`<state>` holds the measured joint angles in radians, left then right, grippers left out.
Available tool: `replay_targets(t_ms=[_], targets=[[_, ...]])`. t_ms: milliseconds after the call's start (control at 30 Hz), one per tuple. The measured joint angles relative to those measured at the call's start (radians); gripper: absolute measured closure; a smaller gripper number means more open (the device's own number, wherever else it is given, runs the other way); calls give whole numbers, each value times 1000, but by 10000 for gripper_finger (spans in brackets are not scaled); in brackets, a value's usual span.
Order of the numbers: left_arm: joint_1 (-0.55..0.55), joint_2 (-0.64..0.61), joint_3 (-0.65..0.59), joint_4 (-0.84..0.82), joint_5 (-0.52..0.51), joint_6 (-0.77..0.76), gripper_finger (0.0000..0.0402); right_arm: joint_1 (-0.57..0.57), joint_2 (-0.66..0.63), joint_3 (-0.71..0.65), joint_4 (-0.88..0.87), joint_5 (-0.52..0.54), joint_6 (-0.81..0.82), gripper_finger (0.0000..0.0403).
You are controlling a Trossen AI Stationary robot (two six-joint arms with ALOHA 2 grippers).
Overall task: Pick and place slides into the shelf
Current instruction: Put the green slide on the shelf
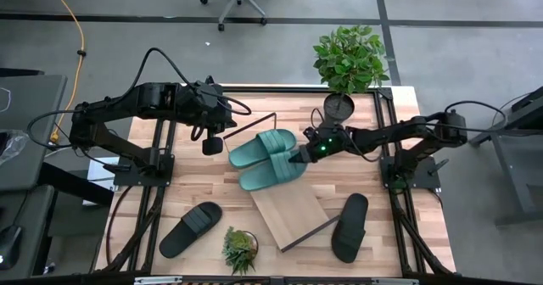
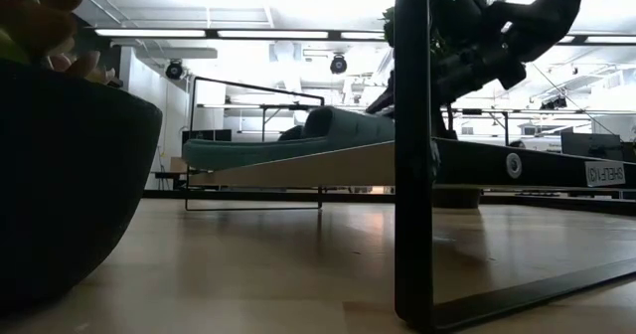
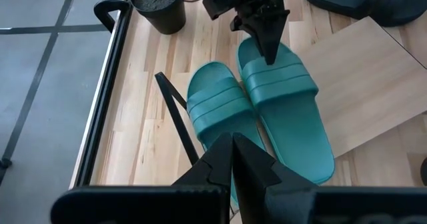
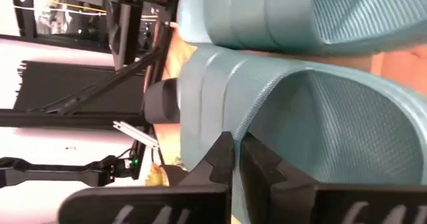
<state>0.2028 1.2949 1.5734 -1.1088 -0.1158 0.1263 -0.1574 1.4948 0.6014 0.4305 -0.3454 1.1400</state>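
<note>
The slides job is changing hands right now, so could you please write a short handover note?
Left gripper: shut, empty, hovering beside the shelf's raised end.
Right gripper: shut, its tip at the nearer teal slide; a grip cannot be confirmed.
Done: both teal slides, the other alongside, lie on the shelf.
Left: the two black slides on the tabletop, one near the left arm, one near the right.

Some writing can be read; the small white label (image 2: 605, 174), upside down, says "SHELF1" and a bracketed number.
</note>
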Motion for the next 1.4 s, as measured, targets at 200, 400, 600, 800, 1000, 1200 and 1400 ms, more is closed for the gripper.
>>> replay_targets(t_ms=[200, 400, 600, 800, 1000, 1200, 1400], targets=[[0, 0, 0, 0, 0, -2, 399, 0, 40, 0, 51, 2, 3, 403], [0, 0, 0, 0, 0, -2, 399, 1, 37, 0, 67, 51, -7, 403], [0, 0, 0, 0, 0, -1, 399, 1, 37, 0, 63, 58, -8, 403], [0, 0, 0, 0, 0, 0, 399, 1, 36, 0, 60, 90, -15, 403], [0, 0, 0, -1, 0, 0, 399, 0, 36, 0, 46, 103, -16, 403], [0, 0, 0, -1, 0, 6, 399, 0, 36, 0, 45, 101, -15, 398], [0, 0, 0, -1, 0, 7, 399, 0, 36, 0, 45, 99, -12, 365]])
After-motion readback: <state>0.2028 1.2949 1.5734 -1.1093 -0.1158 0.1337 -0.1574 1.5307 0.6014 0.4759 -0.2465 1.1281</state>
